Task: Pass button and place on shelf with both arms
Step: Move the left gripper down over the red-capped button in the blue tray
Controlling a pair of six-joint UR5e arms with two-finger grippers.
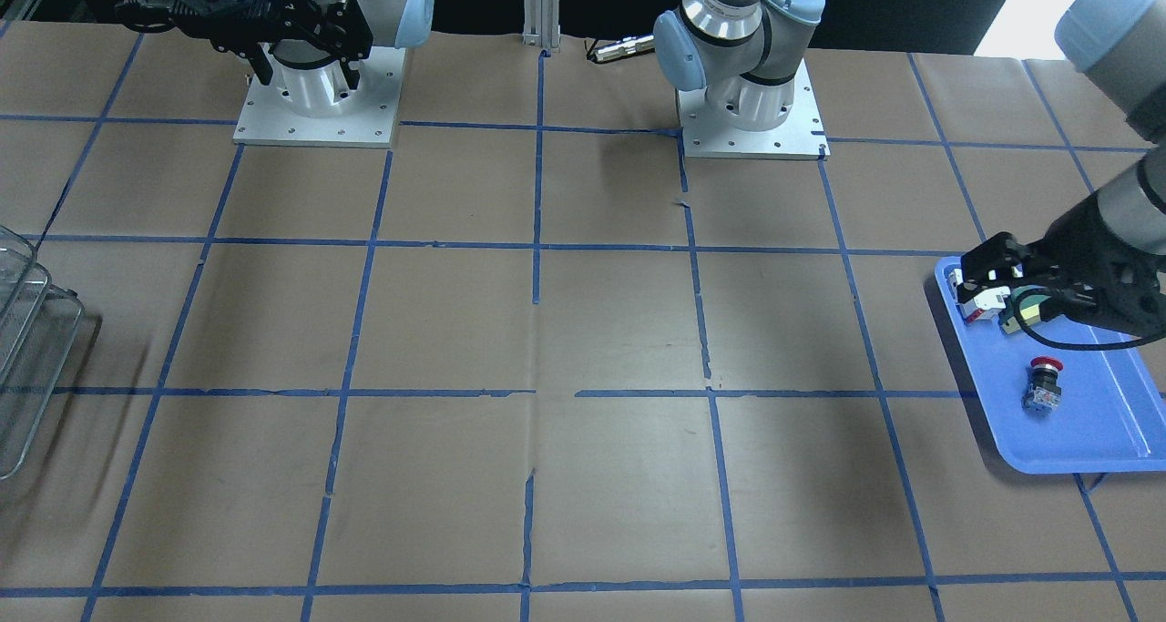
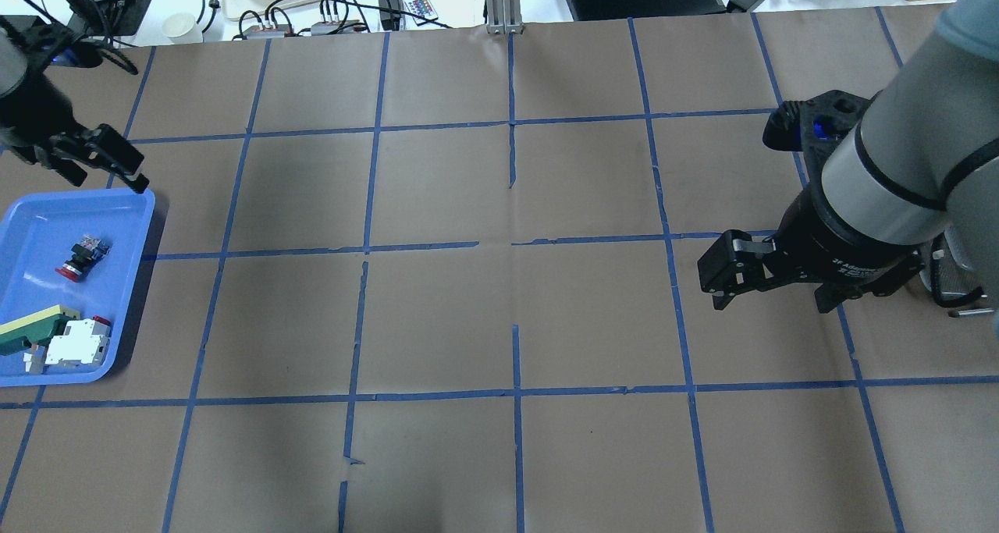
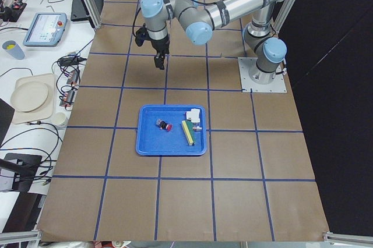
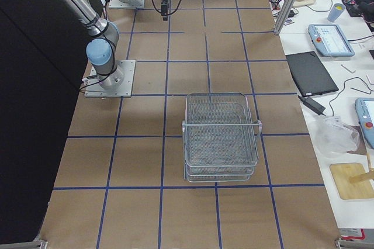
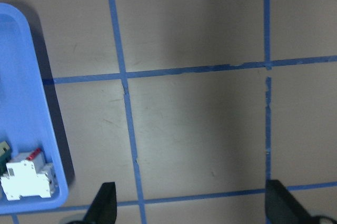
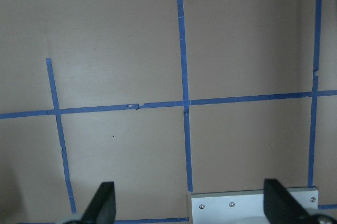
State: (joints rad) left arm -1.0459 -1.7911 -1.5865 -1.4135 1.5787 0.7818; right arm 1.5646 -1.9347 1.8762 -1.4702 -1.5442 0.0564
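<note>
While the button [image 1: 1041,385] lies ungrasped in the blue tray [image 1: 1093,431], the front view shows the left gripper [image 1: 984,276] in the air near the tray, probably lining up a pick. Overhead: button, white block [image 2: 76,351] and wedge [image 2: 31,330] share the tray. The right gripper [image 2: 769,299] waits spread and empty, likely for the handover. Left wrist view: fingers [image 5: 105,203] wide apart, holding nothing. Right-side view: the shelf [image 4: 221,138], well apart from either hand, holds nothing.

A robotics lab: robot arms [image 1: 738,57] bolted to a paper-covered table [image 4: 140,155] gridded in blue tape [image 1: 537,194], a teach pendant [image 4: 331,40] and cables [image 2: 335,2] just beside it.
</note>
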